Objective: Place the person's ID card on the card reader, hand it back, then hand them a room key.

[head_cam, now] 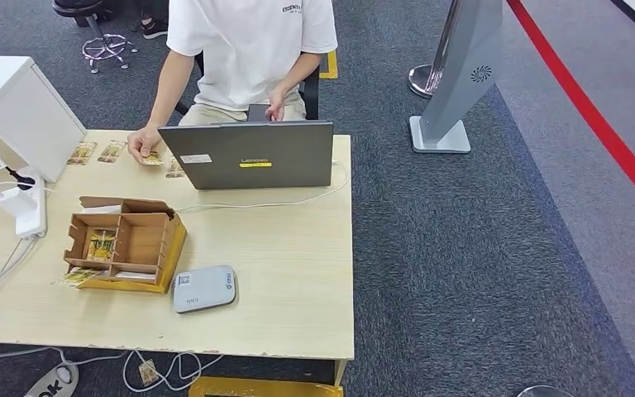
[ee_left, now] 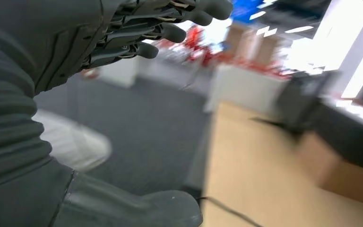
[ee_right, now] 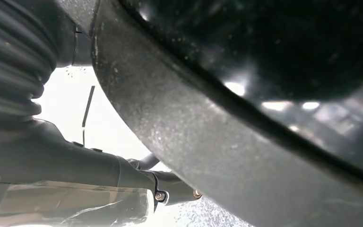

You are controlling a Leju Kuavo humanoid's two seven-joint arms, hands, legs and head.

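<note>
My left hand point(ee_left: 137, 33) empty, fingers apart; right unclear; I'd reach for the person's card point(head_cam: 152, 158) at the table's point(head_cam: 298, 273) far edge, approaching flat.

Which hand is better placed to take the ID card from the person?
Probably the left. The person's hand rests on a card at the table's far left side, and the left hand shows fingers spread, holding nothing.

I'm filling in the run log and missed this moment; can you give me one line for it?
left hand: raised, empty | card reader: bare, beside cardboard box | person's hand: on card beside laptop
</note>
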